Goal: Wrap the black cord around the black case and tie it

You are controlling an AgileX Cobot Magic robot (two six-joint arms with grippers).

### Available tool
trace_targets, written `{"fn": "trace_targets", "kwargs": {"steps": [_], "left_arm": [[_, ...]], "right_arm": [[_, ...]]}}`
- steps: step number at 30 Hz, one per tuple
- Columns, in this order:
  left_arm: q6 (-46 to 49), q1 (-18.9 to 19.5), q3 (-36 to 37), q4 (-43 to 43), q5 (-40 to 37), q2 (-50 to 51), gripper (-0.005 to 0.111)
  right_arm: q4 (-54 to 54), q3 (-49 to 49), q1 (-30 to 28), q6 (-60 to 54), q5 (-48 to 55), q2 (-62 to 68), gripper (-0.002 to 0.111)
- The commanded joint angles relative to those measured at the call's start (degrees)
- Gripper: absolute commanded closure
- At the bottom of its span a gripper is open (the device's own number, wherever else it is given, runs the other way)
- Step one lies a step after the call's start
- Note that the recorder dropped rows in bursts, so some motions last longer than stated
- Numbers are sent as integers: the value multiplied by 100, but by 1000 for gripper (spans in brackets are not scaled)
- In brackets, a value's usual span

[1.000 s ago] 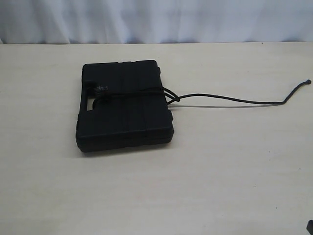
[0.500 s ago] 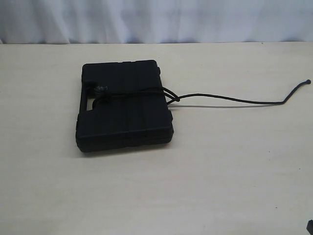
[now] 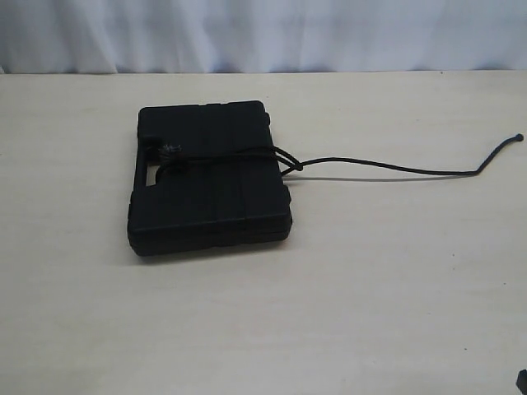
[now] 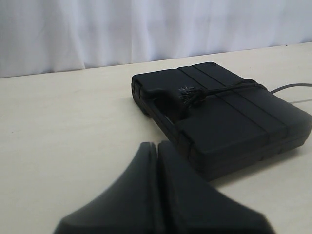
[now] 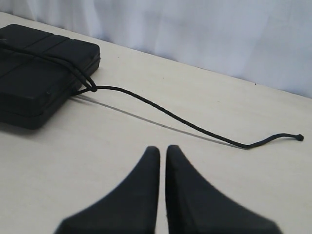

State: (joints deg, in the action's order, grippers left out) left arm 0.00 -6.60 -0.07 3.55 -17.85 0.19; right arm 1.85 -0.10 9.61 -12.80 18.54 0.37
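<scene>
The black case lies flat on the table left of centre. The black cord crosses its lid, with the fuzzy tuft at the handle cut-out and a knot at the case's right edge. The loose tail runs right along the table to its small knotted tip. My left gripper is shut and empty, a short way from the case and its tuft. My right gripper is shut with nothing held, short of the cord tail and well away from the case.
The pale wooden table has a white curtain hanging behind its far edge. A dark bit of the robot shows at the exterior view's lower right corner.
</scene>
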Motion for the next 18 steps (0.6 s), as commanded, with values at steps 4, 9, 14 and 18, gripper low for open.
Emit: {"fn": "trace_targets", "kwargs": {"steps": [4,9,14,18], "left_arm": [[0,3,7,5,106,-19,107],[0,3,7,16,56,-19,107],[0,3,7,16,56,-19,107],[0,3,7,16,56,-19,107]], "right_arm": [[27,10,-14,9,-6,-37,104],[27,10,-14,9,-6,-37,104],[27,10,-14,9,-6,-37,104],[27,10,-14,-3,-6,-37,104]]}}
